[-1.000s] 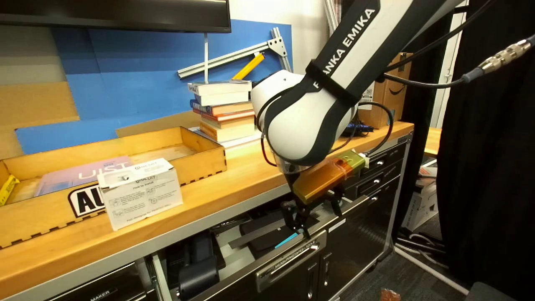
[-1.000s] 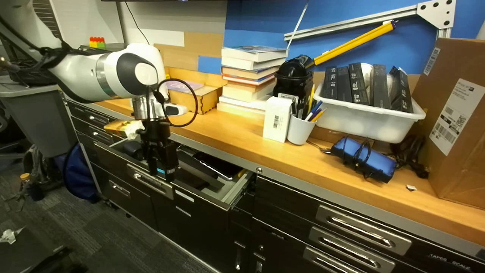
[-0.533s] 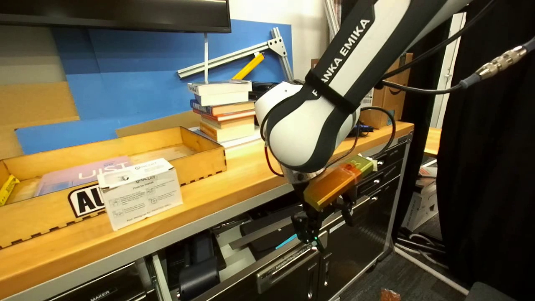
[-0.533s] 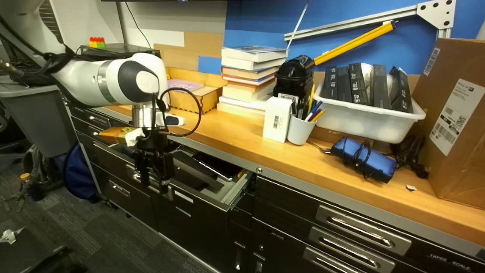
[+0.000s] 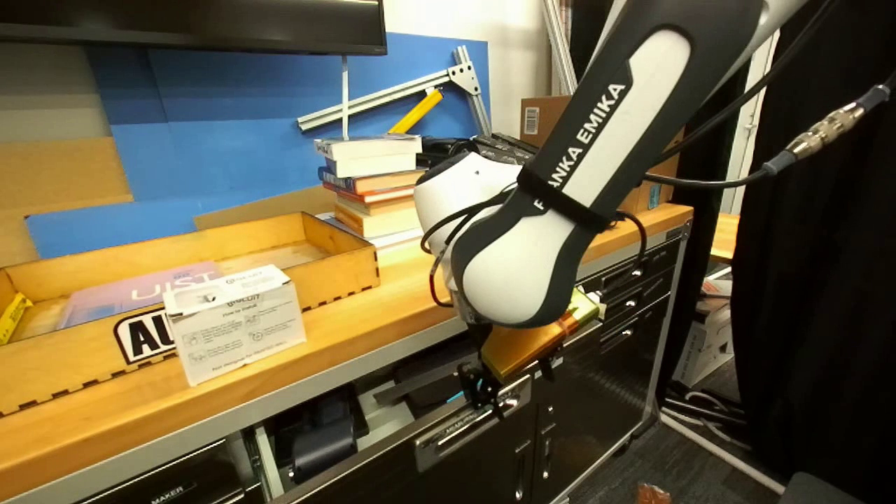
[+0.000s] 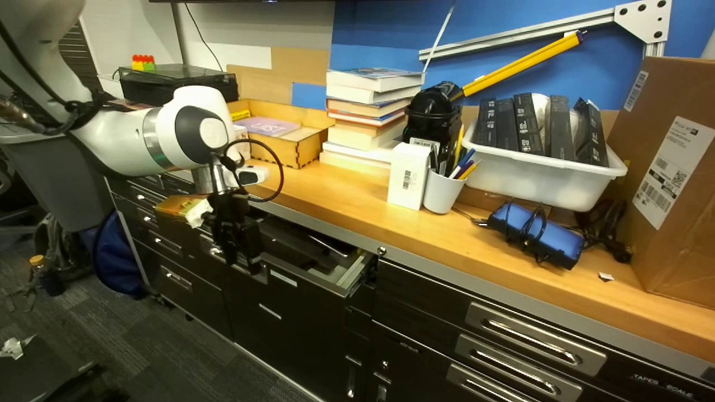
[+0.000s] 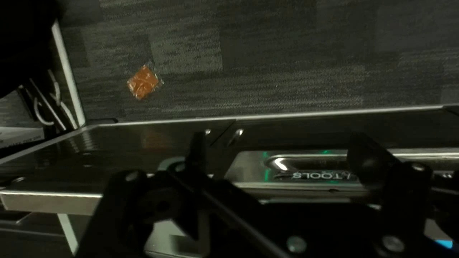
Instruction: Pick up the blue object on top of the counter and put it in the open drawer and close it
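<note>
The blue object shows as a light-blue strip (image 5: 456,397) inside the open drawer (image 5: 378,451) in an exterior view, and as a bit of blue (image 7: 444,244) at the lower right of the wrist view. Most of it is hidden. The drawer, with black front and silver handle (image 7: 281,163), is partly out below the wooden counter (image 6: 346,192). My gripper (image 5: 523,394) is open and empty, fingers wide apart, at the outer side of the drawer front near the handle. It also shows in an exterior view (image 6: 243,264). I cannot tell exactly where it touches.
A white box (image 5: 238,325) and a wooden tray (image 5: 343,262) stand on the counter, with a book stack (image 6: 368,111) behind. A pen cup (image 6: 441,192), white bin (image 6: 536,173) and cardboard box (image 6: 665,184) stand further along. A dark device (image 5: 322,444) lies in the drawer.
The gripper has moved down to the drawer front and then toward the counter. The drawer has slid partway inward. The blue strip has moved inward with it.
</note>
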